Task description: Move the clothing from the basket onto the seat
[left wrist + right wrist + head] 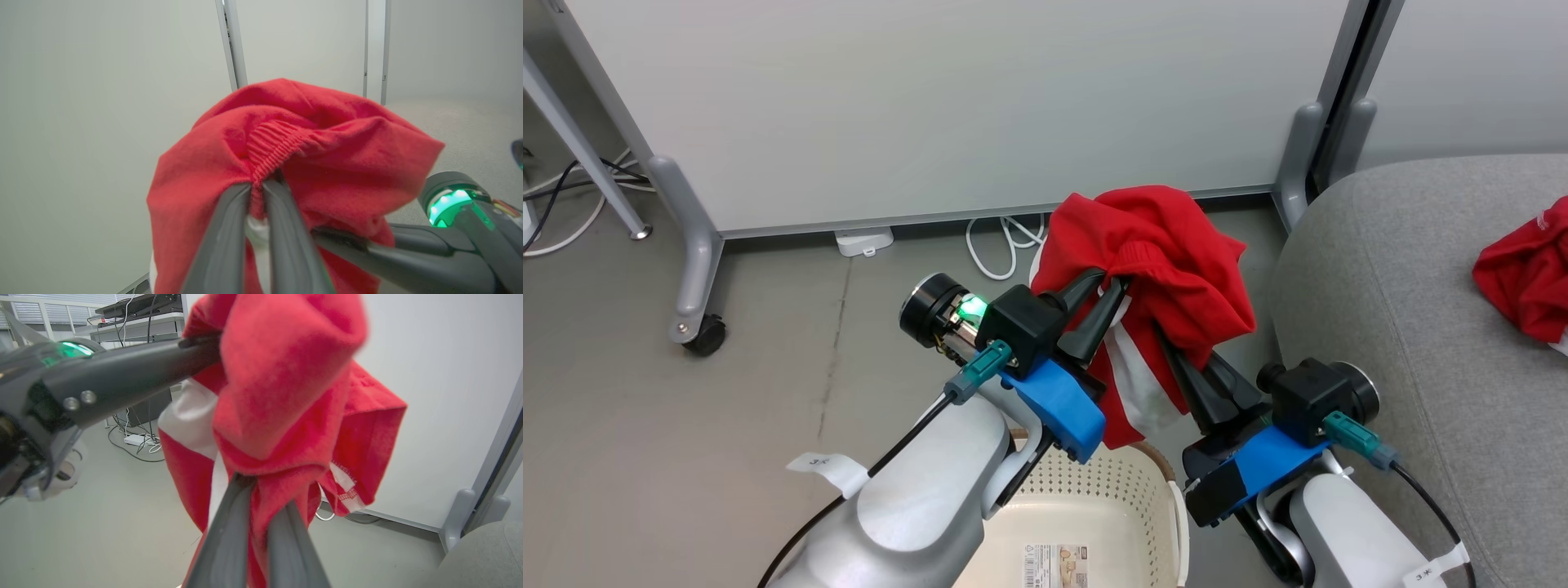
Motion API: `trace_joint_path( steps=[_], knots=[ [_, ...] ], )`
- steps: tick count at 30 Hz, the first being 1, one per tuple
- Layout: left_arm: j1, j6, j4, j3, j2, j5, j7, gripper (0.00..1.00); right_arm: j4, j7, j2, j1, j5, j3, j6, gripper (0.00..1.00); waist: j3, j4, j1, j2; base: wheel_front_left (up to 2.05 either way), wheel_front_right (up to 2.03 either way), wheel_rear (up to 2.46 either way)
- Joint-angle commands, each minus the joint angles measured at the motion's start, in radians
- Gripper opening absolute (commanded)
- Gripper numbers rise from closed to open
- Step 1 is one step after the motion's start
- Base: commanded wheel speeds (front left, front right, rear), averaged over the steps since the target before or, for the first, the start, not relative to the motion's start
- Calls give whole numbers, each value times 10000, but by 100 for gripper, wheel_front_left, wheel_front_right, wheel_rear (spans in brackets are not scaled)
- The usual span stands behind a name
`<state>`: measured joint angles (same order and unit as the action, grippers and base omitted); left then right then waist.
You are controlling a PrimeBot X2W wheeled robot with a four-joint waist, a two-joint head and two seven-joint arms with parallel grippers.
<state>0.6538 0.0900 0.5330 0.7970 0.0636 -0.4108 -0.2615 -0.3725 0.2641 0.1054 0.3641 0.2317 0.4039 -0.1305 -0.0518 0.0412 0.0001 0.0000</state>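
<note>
A bright red garment (1160,237) with white panels hangs bunched in the air above the cream perforated basket (1111,490). My left gripper (1112,284) is shut on its ribbed red band (273,143), the fingers pinching it from the left. From lower right, my right gripper (1172,347) is shut on a fold of the same garment (286,396). The left wrist view has the left gripper (256,185) clamped on the fabric, and the right wrist view has the right gripper (265,490) likewise. Another red garment (1527,269) lies on the grey seat (1405,286) at the right.
A white partition panel (947,106) on grey feet with a caster (704,335) stands behind. White cables (1005,245) and a power strip (862,241) lie on the floor at its base. Grey floor spreads to the left of the basket.
</note>
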Motion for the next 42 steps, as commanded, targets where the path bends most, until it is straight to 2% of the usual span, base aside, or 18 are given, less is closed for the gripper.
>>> trace_joint_path(
  steps=[1,19,20,21,36,42],
  knots=[
    [63,-4,14,-10,-5,15,-49,0,23,4,12,-13,41,-1,-5,0,7,-4,-1,0,0,0,0],
    [-59,-35,-37,-160,28,163,-51,0,146,4,31,-61,58,-29,-5,0,25,-16,-1,0,0,0,0],
    [-75,-76,-66,-188,26,162,-51,47,148,4,30,-55,63,-33,-5,0,22,-21,-1,0,0,0,0],
    [-91,-108,-59,-196,25,180,-51,100,152,4,28,-56,65,-36,-5,0,20,-28,-1,0,0,0,0],
    [-181,-161,-150,-338,64,462,-52,100,253,5,63,-58,57,-117,-5,0,-17,-129,-1,0,0,0,0],
    [-245,-180,-125,-366,90,507,-50,100,326,5,105,-14,99,-250,-5,0,-145,-371,-1,0,0,0,0]
  ],
)
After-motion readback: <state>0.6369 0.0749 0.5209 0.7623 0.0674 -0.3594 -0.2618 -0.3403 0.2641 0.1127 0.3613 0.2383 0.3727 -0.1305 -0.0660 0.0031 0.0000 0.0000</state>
